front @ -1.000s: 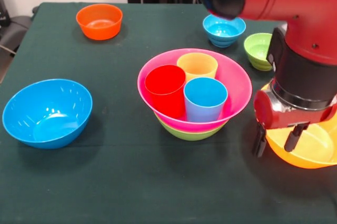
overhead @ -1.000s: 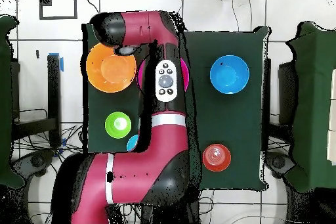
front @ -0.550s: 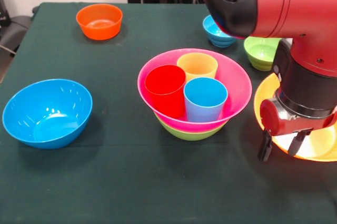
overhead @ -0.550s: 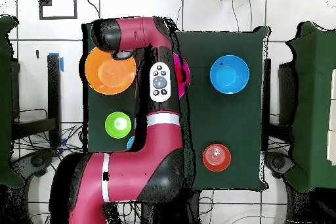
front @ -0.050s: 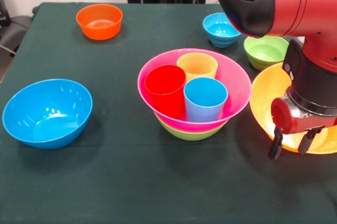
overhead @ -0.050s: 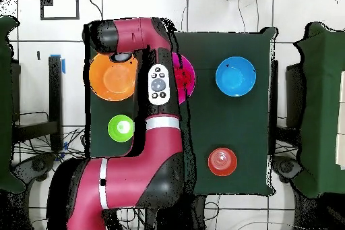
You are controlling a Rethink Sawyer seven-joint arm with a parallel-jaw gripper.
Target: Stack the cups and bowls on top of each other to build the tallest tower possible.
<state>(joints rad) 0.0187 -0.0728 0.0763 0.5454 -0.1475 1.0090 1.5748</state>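
Gripper (front @ -0.050s: 290, 147), fingers spread and empty, has shifted sideways along the near rim of the yellow-orange bowl (front @ -0.050s: 268, 103), away from the tower (front @ -0.050s: 194, 100) of pink-on-green bowls holding three cups: likely lining up a rim grasp.

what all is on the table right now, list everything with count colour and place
cups: three, red, yellow and light blue, upright side by side inside the pink bowl
pink bowl: one, table centre, nested in a green bowl
large blue bowl: one, front view's left
small orange bowl: one, far left
small blue bowl: one, far side
small green bowl: one, beside the small blue one
yellow-orange bowl: one, large, right edge
table: one, dark green cover
claw: one, black fingers apart, at the yellow-orange bowl's near rim
arm: one, red and black
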